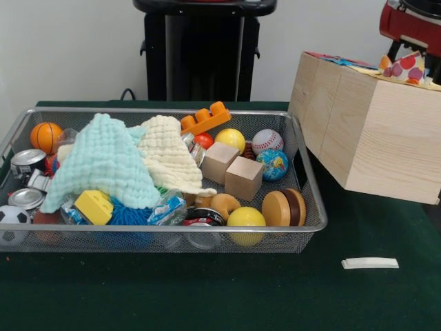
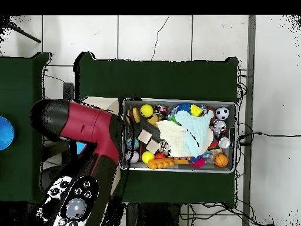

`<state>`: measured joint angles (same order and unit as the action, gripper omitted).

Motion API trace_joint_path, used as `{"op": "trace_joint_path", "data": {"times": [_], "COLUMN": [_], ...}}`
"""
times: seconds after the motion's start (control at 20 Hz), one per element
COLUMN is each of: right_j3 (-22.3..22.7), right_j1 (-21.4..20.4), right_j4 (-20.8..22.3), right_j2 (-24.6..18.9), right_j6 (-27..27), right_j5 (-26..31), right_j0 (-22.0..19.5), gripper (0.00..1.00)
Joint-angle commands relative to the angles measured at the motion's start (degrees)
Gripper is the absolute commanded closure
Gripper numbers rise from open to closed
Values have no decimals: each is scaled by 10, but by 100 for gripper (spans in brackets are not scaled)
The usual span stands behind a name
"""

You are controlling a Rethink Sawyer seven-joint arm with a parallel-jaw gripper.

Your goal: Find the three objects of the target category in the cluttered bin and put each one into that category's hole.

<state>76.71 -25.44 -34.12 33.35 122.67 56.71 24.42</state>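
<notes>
The silver wire mesh bin [image 1: 313,186] sits at the left, full of clutter; it also shows in the overhead view [image 2: 235,136]. One spotted white cloth [image 1: 405,68] lies bunched on top of the nearest wooden box [image 1: 386,138], right under my gripper [image 1: 413,47], which comes down at the top right corner. I cannot tell whether the gripper holds the cloth. The hole is hidden behind the cloth and the box's edge. No other spotted cloth shows in the bin. In the overhead view my red arm [image 2: 88,126] covers the boxes and the gripper.
A mint-green cloth [image 1: 103,162] and a cream cloth [image 1: 169,155] cover the bin's middle. Around them lie balls, two wooden cubes [image 1: 234,169], cans, an orange brick [image 1: 205,118] and a wooden disc [image 1: 284,207]. A white strip [image 1: 370,263] lies on the green table.
</notes>
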Motion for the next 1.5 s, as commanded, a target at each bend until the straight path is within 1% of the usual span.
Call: {"op": "trace_joint_path", "data": {"times": [0.05, 0.3, 0.35, 0.4, 0.55, 0.95, 1.25, 1.45, 1.5], "right_j3": [42, 27, 24, 28, 46, 49, 47, 49, 51], "right_j1": [-63, -53, -50, -53, -60, -59, -67, -98, -111], "right_j4": [20, 43, 47, 43, 27, 36, 48, 80, 95], "right_j2": [-22, -1, 4, -2, -27, -41, -40, -14, -8], "right_j6": [97, 98, 99, 101, 100, 84, 76, 46, 22], "right_j5": [50, 41, 39, 45, 33, 14, 20, 52, 62], "right_j0": [-28, -21, -20, -21, -27, -43, -49, -54, -61], "gripper": [0, 0, 100, 100, 100, 100, 100, 100, 100]}}
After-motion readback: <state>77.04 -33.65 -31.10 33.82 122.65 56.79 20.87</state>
